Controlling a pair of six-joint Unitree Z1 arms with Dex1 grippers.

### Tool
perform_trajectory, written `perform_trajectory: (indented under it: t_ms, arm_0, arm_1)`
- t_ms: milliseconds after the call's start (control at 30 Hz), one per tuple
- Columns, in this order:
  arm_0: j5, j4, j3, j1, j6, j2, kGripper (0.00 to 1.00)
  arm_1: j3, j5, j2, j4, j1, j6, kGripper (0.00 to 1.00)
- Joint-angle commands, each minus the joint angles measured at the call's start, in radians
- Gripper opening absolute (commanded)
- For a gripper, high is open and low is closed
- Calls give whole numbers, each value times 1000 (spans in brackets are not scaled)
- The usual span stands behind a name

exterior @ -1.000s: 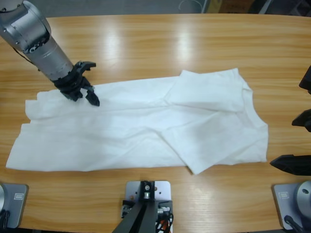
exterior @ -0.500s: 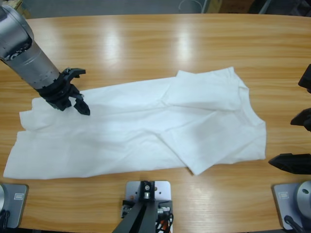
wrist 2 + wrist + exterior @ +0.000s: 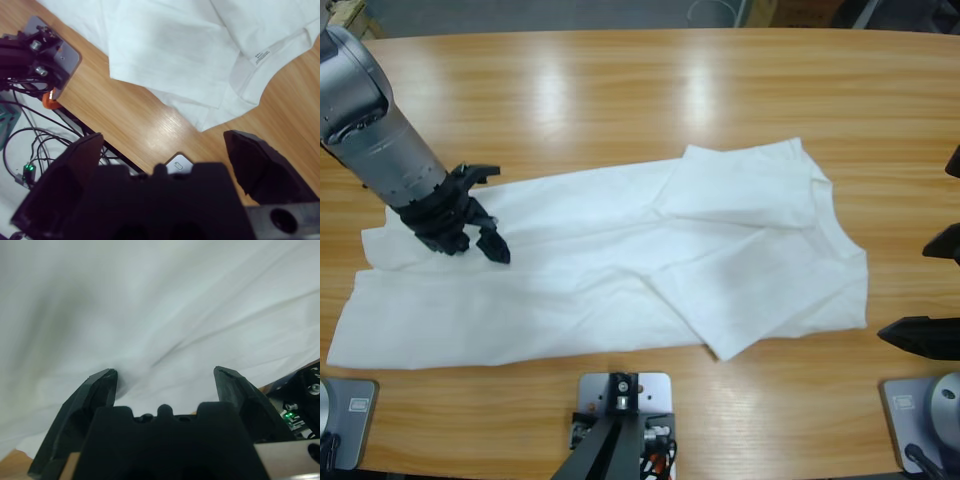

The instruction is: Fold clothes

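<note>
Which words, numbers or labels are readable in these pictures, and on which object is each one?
No text can be read.
T-shirt: a small printed mark inside its neck shows in the right wrist view, too small to read.
Grey rig plates: small labels, unreadable.

the t-shirt lies spread across the surface; the left gripper sits over its left end, the right gripper off its right edge.
</note>
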Motion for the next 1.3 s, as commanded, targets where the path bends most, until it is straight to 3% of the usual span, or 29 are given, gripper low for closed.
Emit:
perform_trajectory:
  t_ms: [33,367,1300]
  arm_0:
    - [-28,-14,88,-47,-83,-59,765]
    - [-69,-77,151,-106,-138,-84,766]
    - [-61,-148,204,-126,-155,-213,763]
  arm_1:
    - [10,-12,-35,20,-11,27,1000]
    - [6,-21,-54,41,-11,32,1000]
    - [-58,-31,-3,95,-11,4,1000]
